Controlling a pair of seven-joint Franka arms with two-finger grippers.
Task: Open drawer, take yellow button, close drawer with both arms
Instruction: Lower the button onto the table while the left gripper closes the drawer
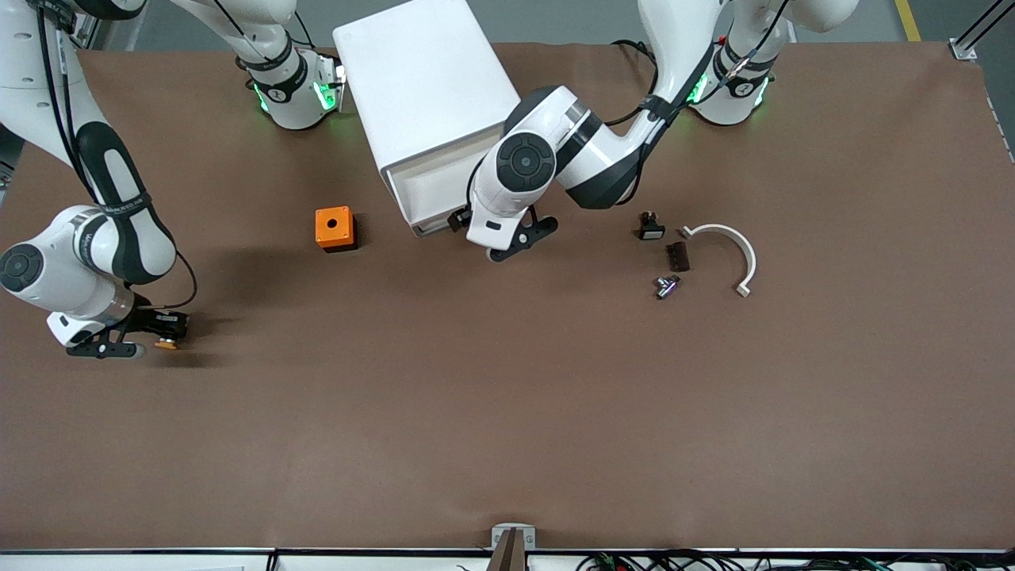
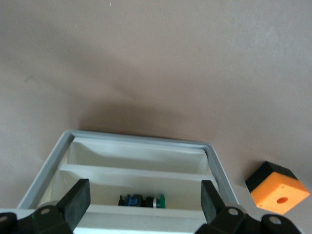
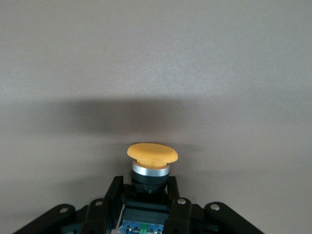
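Jaws of right gripper (image 1: 162, 337) pinched on the button (image 3: 152, 155), orange-yellow cap pointing outward, low over bare brown table (image 1: 507, 412) at the right arm's end, nearer the front camera than the orange cube box (image 1: 334, 228). Jaws of left gripper (image 2: 144, 197) spread wide, poised at the pulled-out top drawer (image 2: 139, 158) of the white cabinet (image 1: 424, 87); small blue-and-green part (image 2: 141, 200) lying in a drawer compartment.

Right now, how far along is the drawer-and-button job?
Opening and taking look done: the drawer stands pulled out, and the right pincer holds the button above the table. Closing is left: the open left pincer hangs over the drawer.
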